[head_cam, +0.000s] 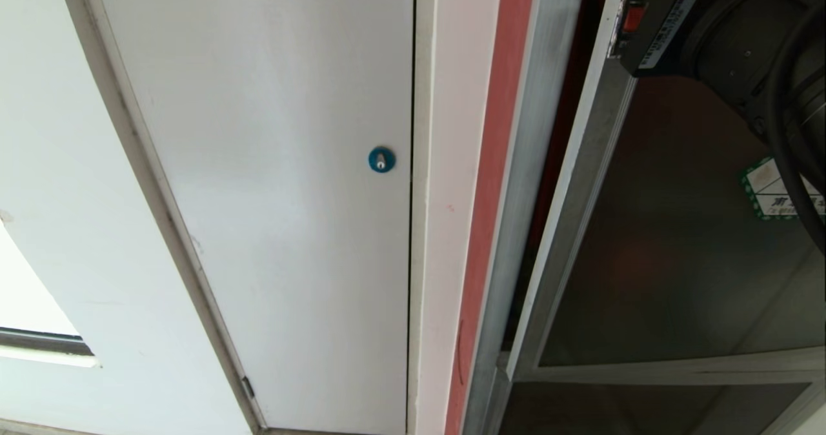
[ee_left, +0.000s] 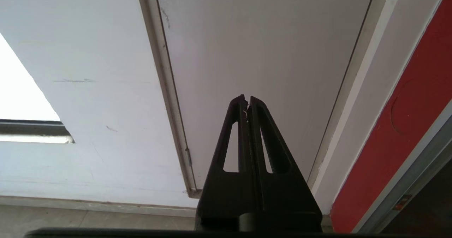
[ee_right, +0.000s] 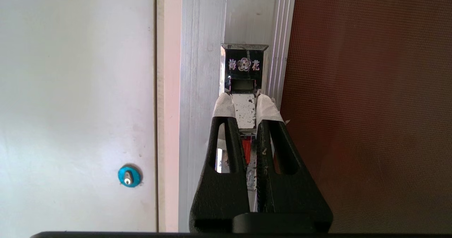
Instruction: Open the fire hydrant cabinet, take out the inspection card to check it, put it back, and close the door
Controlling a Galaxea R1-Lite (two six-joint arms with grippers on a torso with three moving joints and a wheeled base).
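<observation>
- Furthest left stands the plain white panel [head_cam: 258,196] with its blue round lock [head_cam: 381,159]. It is no part of our job, and our left gripper [ee_left: 247,98] hangs before it, fingers pressed together on nothing. We judge little risk here unless the base shifts and drags that idle arm against the panel.
- Next comes the red strip [head_cam: 490,196] and the silver frame of the fire hydrant cabinet [head_cam: 516,241]. A dark gap shows between frame and door in the head view, so the door looks slightly ajar. If we pull at a slant instead of along the swing, the door edge could scrape or bind on this frame.
- Then the door [head_cam: 677,248] itself, dark tinted glass in aluminium. Our right gripper [ee_right: 243,102] is clamped on the small latch [ee_right: 243,112], its taped fingertips [ee_right: 223,105] on either side of the shiny tongue. That tongue is narrow and slick, so we think the tips may slide off under load, letting the door drift shut.
- Far right, the right arm [head_cam: 742,41] and its cable cross the glass near the green-bordered sticker [head_cam: 774,193]. As the door swings wider, it could press into our own arm or catch the cable.
- The inspection card is not in view; we take it to be inside.
</observation>
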